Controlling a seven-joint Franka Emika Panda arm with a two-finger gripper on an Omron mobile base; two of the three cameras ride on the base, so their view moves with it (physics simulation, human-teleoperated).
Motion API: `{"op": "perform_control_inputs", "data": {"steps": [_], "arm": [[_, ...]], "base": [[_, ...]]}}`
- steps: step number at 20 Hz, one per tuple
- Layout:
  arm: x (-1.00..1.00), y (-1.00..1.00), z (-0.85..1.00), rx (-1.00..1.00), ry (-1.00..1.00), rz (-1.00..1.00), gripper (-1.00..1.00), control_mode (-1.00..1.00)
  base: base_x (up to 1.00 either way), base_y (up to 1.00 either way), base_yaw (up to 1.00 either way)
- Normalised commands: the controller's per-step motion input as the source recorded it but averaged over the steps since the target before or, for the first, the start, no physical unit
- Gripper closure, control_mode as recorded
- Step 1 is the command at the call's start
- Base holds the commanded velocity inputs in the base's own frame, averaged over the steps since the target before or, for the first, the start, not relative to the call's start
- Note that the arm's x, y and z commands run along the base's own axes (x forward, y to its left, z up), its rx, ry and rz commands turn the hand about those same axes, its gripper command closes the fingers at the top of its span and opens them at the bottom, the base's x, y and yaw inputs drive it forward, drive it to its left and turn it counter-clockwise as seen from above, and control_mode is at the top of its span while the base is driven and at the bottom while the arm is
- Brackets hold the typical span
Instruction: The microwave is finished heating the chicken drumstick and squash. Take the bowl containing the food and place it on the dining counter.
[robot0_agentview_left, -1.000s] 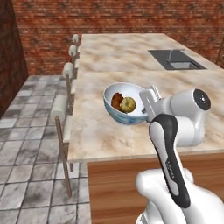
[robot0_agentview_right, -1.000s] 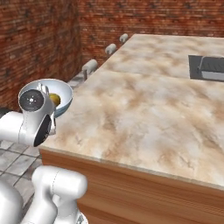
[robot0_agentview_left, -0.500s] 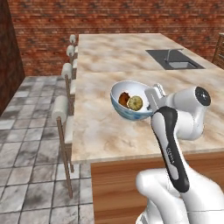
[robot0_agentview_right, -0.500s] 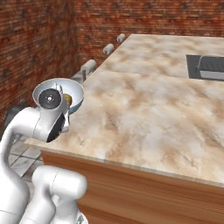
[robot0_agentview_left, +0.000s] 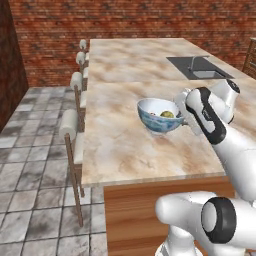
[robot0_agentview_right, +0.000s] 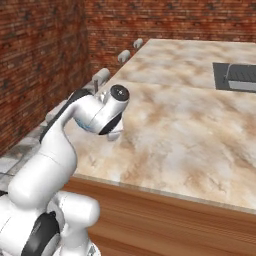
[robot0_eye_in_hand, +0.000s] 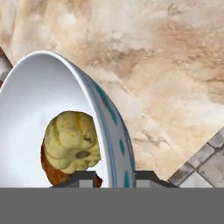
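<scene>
My gripper (robot0_eye_in_hand: 114, 177) is shut on the rim of the white, blue-patterned bowl (robot0_eye_in_hand: 111, 118), one fingertip inside and one outside. The yellow squash (robot0_eye_in_hand: 72, 141) lies in the bowl on top of the reddish-brown chicken drumstick (robot0_eye_in_hand: 53, 172). In the left base view the bowl (robot0_agentview_left: 159, 117) sits upright and low over the dining counter (robot0_agentview_left: 120, 145), with the gripper (robot0_agentview_left: 183, 118) at its right rim. I cannot tell whether the bowl touches the marble. In the right base view my arm hides the bowl. The microwave is out of view.
A dark sink (robot0_agentview_left: 199, 70) is set into the counter's far right part. Stools (robot0_agentview_left: 70, 127) line the counter's left side over a grey tiled floor (robot0_agentview_left: 30, 150). Brick walls close the room behind.
Both base views have shifted, so the base has driven. The arm has carried the bowl from near the counter's stool-side edge further in over the marble, still gripped by the rim.
</scene>
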Motion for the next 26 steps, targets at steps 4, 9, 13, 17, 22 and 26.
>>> {"op": "perform_control_inputs", "data": {"steps": [4, 9, 13, 17, 22, 26], "arm": [[1.00, 0.00, -0.24, -0.01, 0.06, 0.00, 1.00, -1.00], [1.00, 0.30, -0.77, -0.05, 0.00, 0.00, 1.00, -1.00], [1.00, 0.52, -0.81, -0.07, 0.00, -0.02, 1.00, -1.00], [0.87, 0.49, -0.63, -0.12, 0.00, -0.06, 1.00, -1.00], [0.67, 0.41, -0.76, -0.14, 0.00, -0.04, 1.00, -1.00], [0.37, 0.26, -0.68, -0.09, 0.00, -0.02, 1.00, -1.00]], "base": [[0.00, 0.00, 0.00], [0.00, 0.00, 0.00], [0.00, 0.00, 0.00], [0.00, 0.00, 0.00], [0.00, 0.00, 0.00], [0.00, 0.00, 0.00]]}}
